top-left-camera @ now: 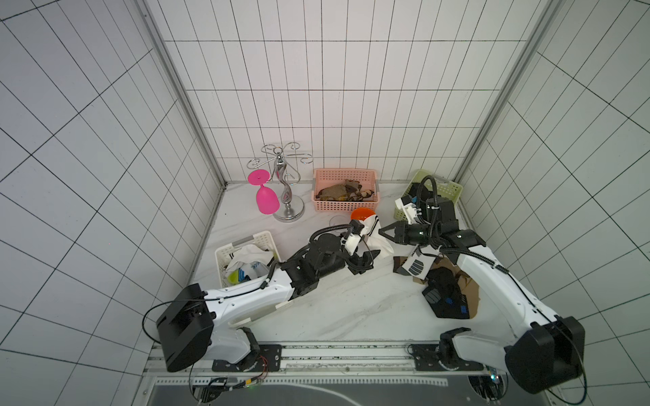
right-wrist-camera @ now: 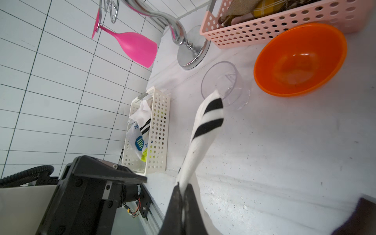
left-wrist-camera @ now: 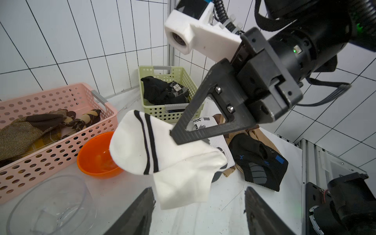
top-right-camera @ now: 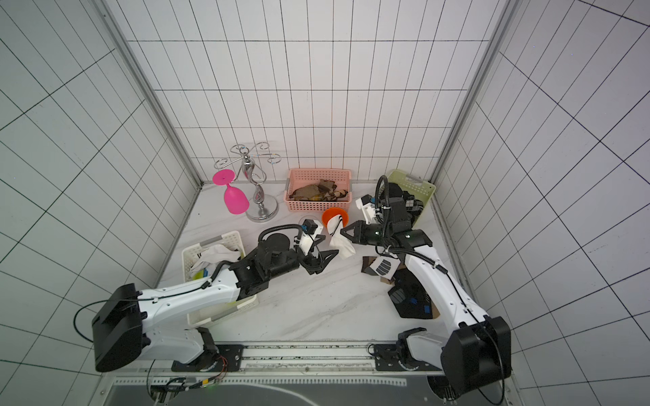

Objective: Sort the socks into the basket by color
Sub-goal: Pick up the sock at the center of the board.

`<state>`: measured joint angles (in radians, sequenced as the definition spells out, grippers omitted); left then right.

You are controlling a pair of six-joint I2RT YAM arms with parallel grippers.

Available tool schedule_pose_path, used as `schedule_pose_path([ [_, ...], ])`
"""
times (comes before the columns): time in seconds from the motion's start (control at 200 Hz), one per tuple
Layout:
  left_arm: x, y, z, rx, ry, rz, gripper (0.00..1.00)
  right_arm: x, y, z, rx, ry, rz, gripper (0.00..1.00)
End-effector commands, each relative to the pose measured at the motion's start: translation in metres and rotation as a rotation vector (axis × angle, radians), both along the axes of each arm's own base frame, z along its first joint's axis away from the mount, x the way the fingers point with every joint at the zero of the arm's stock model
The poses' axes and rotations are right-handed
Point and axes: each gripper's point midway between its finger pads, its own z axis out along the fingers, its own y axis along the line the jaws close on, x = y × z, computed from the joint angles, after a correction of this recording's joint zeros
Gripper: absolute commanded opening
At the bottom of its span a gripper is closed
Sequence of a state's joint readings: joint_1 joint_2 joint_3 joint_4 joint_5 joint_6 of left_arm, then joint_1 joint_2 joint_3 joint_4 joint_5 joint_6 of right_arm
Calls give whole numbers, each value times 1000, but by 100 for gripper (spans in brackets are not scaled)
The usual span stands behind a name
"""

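Observation:
My right gripper (top-left-camera: 380, 232) (left-wrist-camera: 172, 133) (right-wrist-camera: 183, 186) is shut on a white sock (top-left-camera: 374, 236) (left-wrist-camera: 162, 154) (right-wrist-camera: 205, 130) with two black stripes, which hangs above the table's middle. My left gripper (top-left-camera: 367, 260) (left-wrist-camera: 199, 191) is open, and the sock's lower end dangles just ahead of its spread fingers. White socks lie in the white basket (top-left-camera: 225, 253) (right-wrist-camera: 160, 114). Brown socks fill the pink basket (top-left-camera: 346, 174) (left-wrist-camera: 61, 91). Black socks are in the green basket (top-left-camera: 446, 189) (left-wrist-camera: 160, 69). On the table at the right lie black socks (top-left-camera: 446, 298) (left-wrist-camera: 258, 162) and a white one with grey marks (top-left-camera: 416, 267).
An orange bowl (top-left-camera: 362, 212) (left-wrist-camera: 95, 156) and a clear glass bowl (left-wrist-camera: 50, 205) (right-wrist-camera: 223, 81) stand just behind the hanging sock. A chrome rack (top-left-camera: 288, 200) with a pink goblet (top-left-camera: 266, 198) is at the back left. Tiled walls close in three sides.

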<state>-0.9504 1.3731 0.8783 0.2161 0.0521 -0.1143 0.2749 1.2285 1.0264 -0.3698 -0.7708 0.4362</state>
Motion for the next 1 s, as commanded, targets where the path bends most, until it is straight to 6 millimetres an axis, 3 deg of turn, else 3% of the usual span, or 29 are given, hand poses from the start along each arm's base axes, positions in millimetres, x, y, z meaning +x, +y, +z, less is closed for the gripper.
schedule_pose_path([
  [0.0,15,-6,28,-31,-123,64,71,-4,15,68,87,-156,84,0],
  [0.3,34,-17,14,27,-159,122,65,-13,21,78,122,-179,140,0],
  [0.41,35,-21,11,39,-153,112,51,-16,22,82,137,-182,151,0],
  [0.665,38,-18,15,41,-140,137,0,-17,23,86,151,-198,162,0],
  [0.844,33,-8,24,40,-130,149,0,-12,23,86,143,-203,150,0],
  [0.999,31,8,28,60,-109,191,0,-4,22,87,131,-211,129,30],
])
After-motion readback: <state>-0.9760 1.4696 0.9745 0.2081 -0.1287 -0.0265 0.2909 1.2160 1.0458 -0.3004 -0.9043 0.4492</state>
